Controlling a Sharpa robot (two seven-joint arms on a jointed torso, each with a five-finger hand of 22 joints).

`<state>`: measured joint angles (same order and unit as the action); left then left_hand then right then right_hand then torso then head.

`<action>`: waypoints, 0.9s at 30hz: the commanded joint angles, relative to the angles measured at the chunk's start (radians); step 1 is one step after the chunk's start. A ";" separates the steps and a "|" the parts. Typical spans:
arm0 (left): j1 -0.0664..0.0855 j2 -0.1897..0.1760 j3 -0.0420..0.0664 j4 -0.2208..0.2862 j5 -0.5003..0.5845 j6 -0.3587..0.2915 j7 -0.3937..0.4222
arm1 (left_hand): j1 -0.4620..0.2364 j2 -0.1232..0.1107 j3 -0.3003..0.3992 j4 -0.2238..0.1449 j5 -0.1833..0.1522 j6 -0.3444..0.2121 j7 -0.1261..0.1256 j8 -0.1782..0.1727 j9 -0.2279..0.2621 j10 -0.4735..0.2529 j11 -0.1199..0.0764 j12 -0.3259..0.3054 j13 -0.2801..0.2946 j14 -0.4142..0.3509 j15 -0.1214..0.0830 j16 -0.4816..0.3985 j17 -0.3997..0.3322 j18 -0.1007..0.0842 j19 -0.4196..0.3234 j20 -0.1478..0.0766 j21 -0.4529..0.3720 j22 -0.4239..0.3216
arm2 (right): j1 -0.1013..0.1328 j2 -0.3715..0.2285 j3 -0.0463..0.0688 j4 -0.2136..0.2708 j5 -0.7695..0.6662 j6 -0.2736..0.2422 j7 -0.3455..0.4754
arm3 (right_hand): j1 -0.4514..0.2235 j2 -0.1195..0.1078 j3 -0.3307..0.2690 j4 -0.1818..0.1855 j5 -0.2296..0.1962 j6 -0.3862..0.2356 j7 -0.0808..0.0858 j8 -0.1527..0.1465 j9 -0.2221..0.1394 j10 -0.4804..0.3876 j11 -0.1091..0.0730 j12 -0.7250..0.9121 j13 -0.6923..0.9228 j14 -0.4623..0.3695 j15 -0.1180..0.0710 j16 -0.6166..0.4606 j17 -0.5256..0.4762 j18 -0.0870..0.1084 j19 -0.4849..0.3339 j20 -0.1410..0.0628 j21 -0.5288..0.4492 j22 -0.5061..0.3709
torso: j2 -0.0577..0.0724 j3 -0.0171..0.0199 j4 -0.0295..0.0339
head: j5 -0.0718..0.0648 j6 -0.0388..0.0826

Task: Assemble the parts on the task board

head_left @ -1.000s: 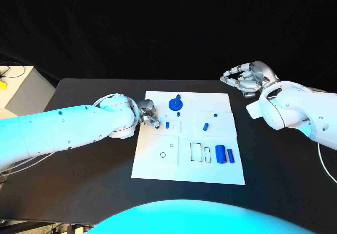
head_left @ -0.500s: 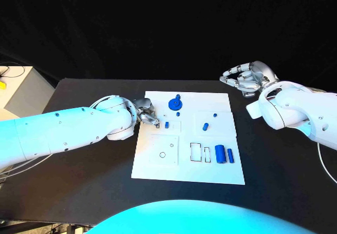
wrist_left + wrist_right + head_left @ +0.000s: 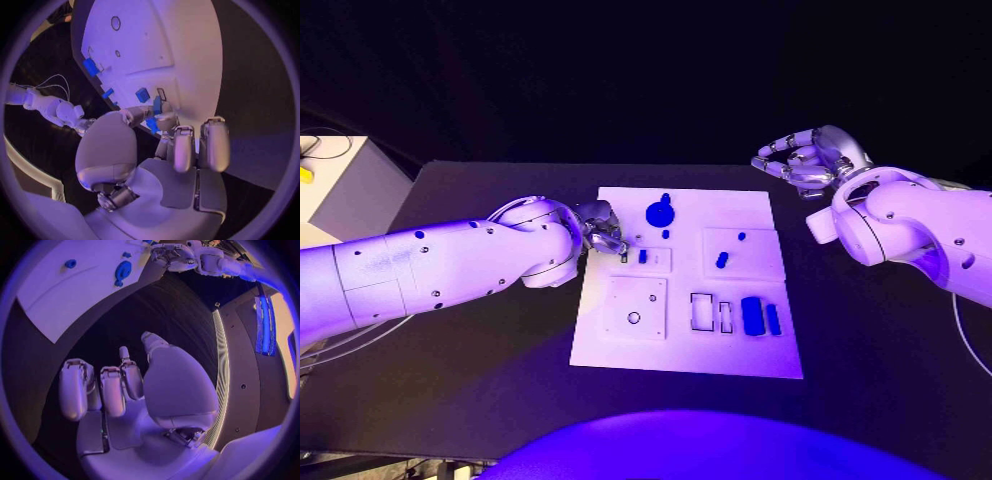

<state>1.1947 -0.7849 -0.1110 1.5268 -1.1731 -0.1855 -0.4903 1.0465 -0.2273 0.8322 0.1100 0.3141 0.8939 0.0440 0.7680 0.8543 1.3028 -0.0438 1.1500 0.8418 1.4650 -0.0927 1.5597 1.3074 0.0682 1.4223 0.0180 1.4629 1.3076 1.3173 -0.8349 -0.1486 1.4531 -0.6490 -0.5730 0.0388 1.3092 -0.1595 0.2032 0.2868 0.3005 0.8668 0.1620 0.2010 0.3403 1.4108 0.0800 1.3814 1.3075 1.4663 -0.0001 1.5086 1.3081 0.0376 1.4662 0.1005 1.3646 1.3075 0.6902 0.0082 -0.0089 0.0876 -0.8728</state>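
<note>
The left hand (image 3: 603, 236) sits at the left edge of the task board (image 3: 687, 350), and its own bulk covers whatever lies under the fingertips; in the left wrist view the fingers (image 3: 164, 118) curl down close around a small blue part (image 3: 152, 124), and they seem to pinch it, though the contact itself is hard to make out. The right hand (image 3: 808, 162) hovers off the board's far right corner, above the black worktop (image 3: 473, 390), with its fingers (image 3: 112, 390) curled inward around nothing.

The worktop is matte black and the room behind it is dark. A pale box (image 3: 336, 180) stands past the worktop's left edge, cut off by the picture's border.

The task board is a white rectangular plate lying flat in the middle of the worktop, divided into raised square panels. A round blue part with a stub (image 3: 659, 211) lies near its far edge, with a tiny blue piece (image 3: 665, 234) just beside it. A short blue peg (image 3: 721, 260) rests tilted on the right-hand panel, and a small blue dot (image 3: 741, 236) sits near it. In the near right area 2 blue bars (image 3: 760, 316) lie side by side, next to 2 outlined rectangular slots (image 3: 711, 313). A panel with a round hole (image 3: 635, 317) sits to the left of those slots.
</note>
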 commanded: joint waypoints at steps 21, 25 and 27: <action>-0.015 -0.001 0.000 0.001 -0.037 -0.009 0.013 | 0.024 0.017 0.084 -0.092 -0.005 0.024 -0.021 0.003 0.010 0.004 -0.004 -0.001 -0.003 0.101 -0.006 0.002 0.248 -0.017 0.007 -0.001 0.004 0.057 | -0.002 -0.002 0.000 0.000 -0.004 0.015 0.010 | -0.010 0.003 0.004 0.001 0.004 -0.006 0.001 0.005 0.001 -0.006 -0.002 -0.005 0.093 0.064 0.001 -0.007 0.104 0.011 0.019 0.002 -0.006 0.129 | 0.000 -0.0010 0.0001 | 0.000 0.000; -0.016 0.000 0.000 0.001 -0.041 -0.007 0.013 | 0.024 0.017 0.084 -0.092 -0.005 0.024 -0.021 0.003 0.010 0.004 -0.004 -0.001 -0.003 0.101 -0.006 0.002 0.248 -0.017 0.007 -0.001 0.004 0.057 | -0.003 -0.002 0.000 0.000 -0.004 0.016 0.011 | -0.010 0.003 0.004 0.001 0.004 -0.006 0.001 0.005 0.001 -0.006 -0.002 -0.005 0.093 0.064 0.001 -0.007 0.104 0.011 0.019 0.002 -0.006 0.129 | 0.000 -0.0007 -0.0005 | 0.000 0.000; -0.017 0.000 0.000 0.001 -0.041 -0.006 0.013 | 0.024 0.017 0.084 -0.092 -0.005 0.024 -0.021 0.003 0.010 0.004 -0.004 -0.001 -0.003 0.101 -0.006 0.002 0.248 -0.017 0.007 -0.001 0.004 0.057 | -0.003 -0.002 0.000 0.000 -0.004 0.016 0.011 | -0.010 0.003 0.004 0.001 0.004 -0.006 0.001 0.005 0.001 -0.006 -0.002 -0.005 0.093 0.064 0.001 -0.007 0.104 0.011 0.019 0.002 -0.006 0.129 | 0.000 -0.0007 -0.0005 | 0.000 0.000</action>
<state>1.1806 -0.7864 -0.1102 1.5264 -1.1993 -0.1898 -0.4846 1.0465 -0.2271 0.8322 0.1100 0.3095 0.8940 0.0441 0.7686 0.8543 1.3026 -0.0435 1.1500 0.8400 1.4650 -0.0927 1.5597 1.3073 0.0681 1.4222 0.0180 1.4628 1.3075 1.3154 -0.8366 -0.1486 1.4523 -0.6490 -0.5718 0.0388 1.3094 -0.1594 0.2032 0.2868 0.3004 0.8668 0.1620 0.2010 0.3403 1.4109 0.0799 1.3814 1.3073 1.4663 -0.0001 1.5086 1.3078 0.0375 1.4662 0.1005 1.3646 1.3081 0.6901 0.0073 -0.0089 0.0876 -0.8728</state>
